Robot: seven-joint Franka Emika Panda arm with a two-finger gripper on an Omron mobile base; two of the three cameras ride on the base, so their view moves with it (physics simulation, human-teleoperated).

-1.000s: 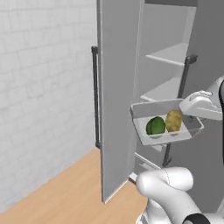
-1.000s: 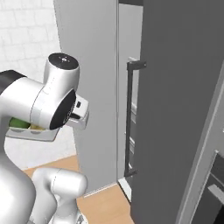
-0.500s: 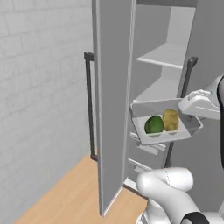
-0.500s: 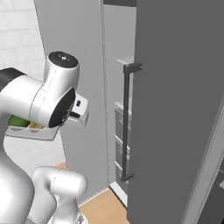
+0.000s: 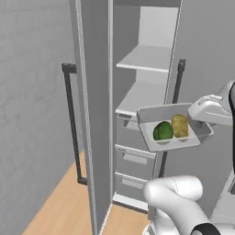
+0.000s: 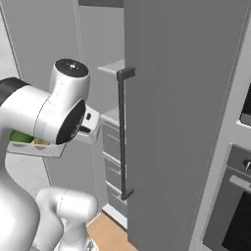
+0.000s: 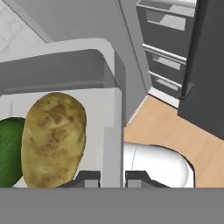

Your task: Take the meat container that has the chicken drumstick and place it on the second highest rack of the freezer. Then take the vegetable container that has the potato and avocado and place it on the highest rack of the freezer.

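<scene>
The gripper [image 7: 113, 177] was clamped narrowly on the near wall of the vegetable container [image 5: 148, 116], one finger inside the wall and one outside in the hand view. The container was held in the air in front of the open freezer [image 5: 137, 98], roughly level with the lower of the two visible shelves and apart from it. Inside the container, the potato [image 5: 180, 126] lay nearest the gripped wall, with the avocado [image 5: 162, 131] touching it on the far side from the gripper; the hand view showed the potato [image 7: 53, 138] beside the avocado [image 7: 9, 151]. Below the container, the wooden floor [image 7: 175, 131] was visible. Beyond it, the freezer door [image 5: 94, 110] stood open with its dark bar handle [image 5: 73, 124] facing outward. Deeper in the cabinet, the highest rack [image 5: 147, 59] sat above a second shelf [image 5: 142, 97], with grey drawers [image 5: 135, 158] underneath.
</scene>
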